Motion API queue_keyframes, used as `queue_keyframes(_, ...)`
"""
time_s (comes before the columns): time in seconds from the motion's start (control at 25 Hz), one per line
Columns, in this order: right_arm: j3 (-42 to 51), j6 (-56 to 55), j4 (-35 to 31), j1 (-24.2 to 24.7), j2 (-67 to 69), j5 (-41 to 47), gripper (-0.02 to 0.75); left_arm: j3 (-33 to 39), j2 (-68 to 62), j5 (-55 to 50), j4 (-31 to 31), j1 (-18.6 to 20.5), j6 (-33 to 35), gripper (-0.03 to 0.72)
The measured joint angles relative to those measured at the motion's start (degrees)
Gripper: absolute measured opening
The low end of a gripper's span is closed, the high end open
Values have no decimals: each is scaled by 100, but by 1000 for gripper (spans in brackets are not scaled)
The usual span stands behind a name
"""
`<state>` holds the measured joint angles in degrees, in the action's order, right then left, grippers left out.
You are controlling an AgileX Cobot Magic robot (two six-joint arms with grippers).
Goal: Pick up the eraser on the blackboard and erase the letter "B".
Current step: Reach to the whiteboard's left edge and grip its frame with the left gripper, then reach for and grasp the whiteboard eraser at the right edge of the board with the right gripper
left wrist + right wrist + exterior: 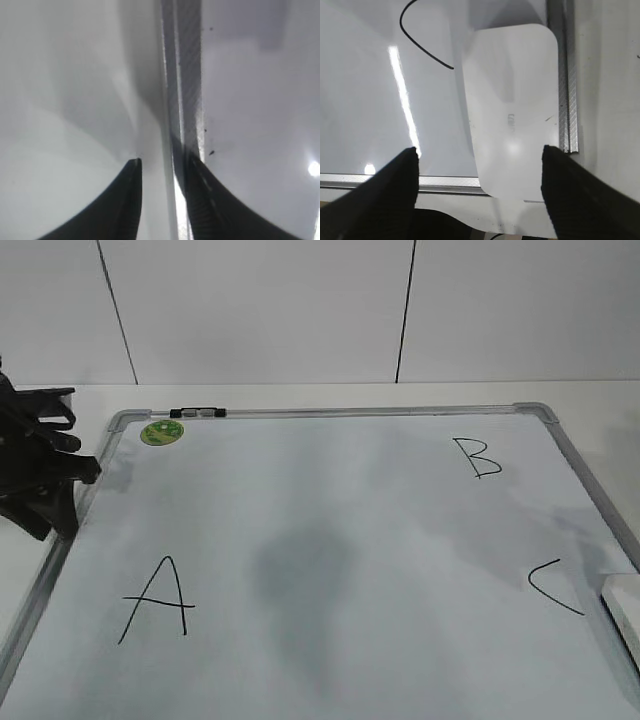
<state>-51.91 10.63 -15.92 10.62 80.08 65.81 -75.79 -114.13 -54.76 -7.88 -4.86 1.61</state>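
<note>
The blackboard (330,490) is a white dry-erase board with a grey frame, lying flat. The letter "B" (478,457) is drawn in black at its far right. The eraser (627,603) is a white glossy block at the board's right edge, cut off by the picture. In the right wrist view the eraser (512,110) lies against the board's frame (566,75). My right gripper (480,150) is open above the eraser's near end, with one finger on each side. My left gripper (162,162) is open and empty over the board's left frame (182,75); it also shows in the exterior view (45,470).
The letter "A" (155,602) is at the near left and the letter "C" (553,585) is beside the eraser, also showing in the right wrist view (420,42). A round green magnet (161,432) and a marker (197,413) lie at the far left corner.
</note>
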Motion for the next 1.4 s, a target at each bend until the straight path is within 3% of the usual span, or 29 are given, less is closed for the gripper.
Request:
queue_keyframes(0.32,0,12,-9,4,8,0,585,-95,-141,-52,14,-101,0,218)
queue_keyframes(0.52,0,21,-13,4,8,0,586,-99,-150,-60,-25,-137,0,61)
queue_keyframes(0.6,0,21,-13,4,8,0,586,-99,-150,-69,-53,-137,-73,32)
queue_keyframes(1.04,0,33,-13,4,8,-11,587,-108,-150,-82,-63,-137,-161,24)
queue_keyframes(1.16,0,33,32,4,65,-11,633,-108,-150,-82,-63,-137,-161,24)
queue_keyframes(1.4,0,-48,686,-343,109,-25,672,-108,-150,-82,-63,-137,-161,24)
